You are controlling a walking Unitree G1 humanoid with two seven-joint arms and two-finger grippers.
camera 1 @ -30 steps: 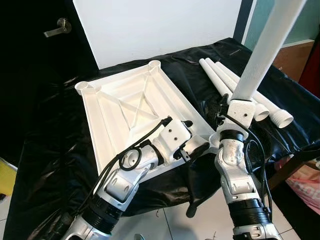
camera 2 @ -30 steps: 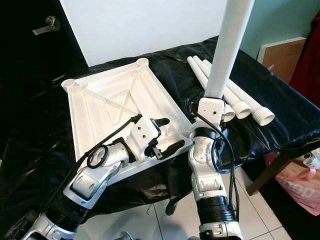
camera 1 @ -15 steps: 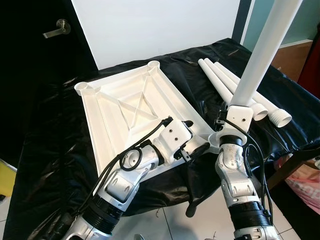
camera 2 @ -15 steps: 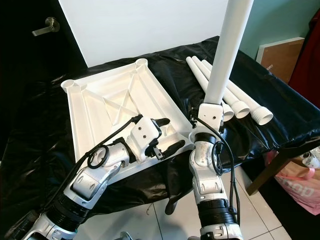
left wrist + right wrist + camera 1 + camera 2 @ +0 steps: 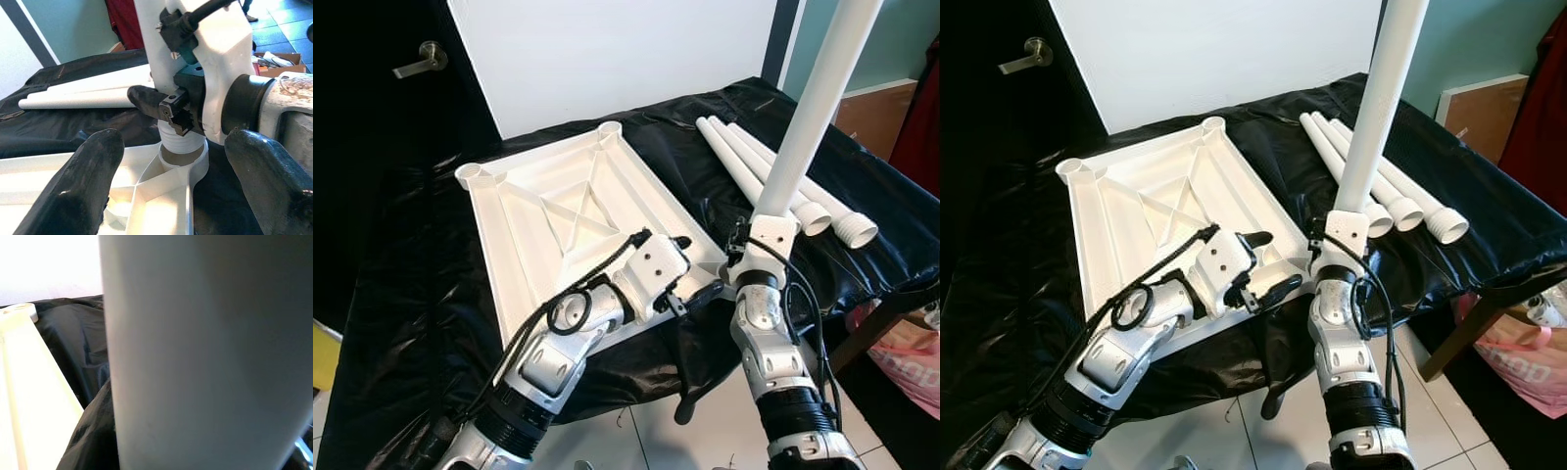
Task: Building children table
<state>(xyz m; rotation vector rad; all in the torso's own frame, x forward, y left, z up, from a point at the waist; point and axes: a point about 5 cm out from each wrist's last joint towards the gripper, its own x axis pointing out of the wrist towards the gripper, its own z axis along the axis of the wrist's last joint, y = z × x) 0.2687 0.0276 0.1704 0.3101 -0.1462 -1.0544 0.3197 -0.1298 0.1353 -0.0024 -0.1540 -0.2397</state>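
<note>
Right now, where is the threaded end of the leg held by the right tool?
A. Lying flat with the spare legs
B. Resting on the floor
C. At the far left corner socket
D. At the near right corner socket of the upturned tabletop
D: in the left wrist view the leg's threaded end sits at the mouth of the corner socket of the tabletop, with the right tool holding the leg upright.

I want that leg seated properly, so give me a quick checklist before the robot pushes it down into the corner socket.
1. Right claw grips the upright leg: ok.
2. Leg's threaded end over the near corner socket: ok.
3. Leg plumb: not ok, it tilts.
4. Left claw at the upturned tabletop, fingers open: ok.
5. Spare legs lying apart from the socket: ok.
6. Threads engaged: cannot tell.
</note>
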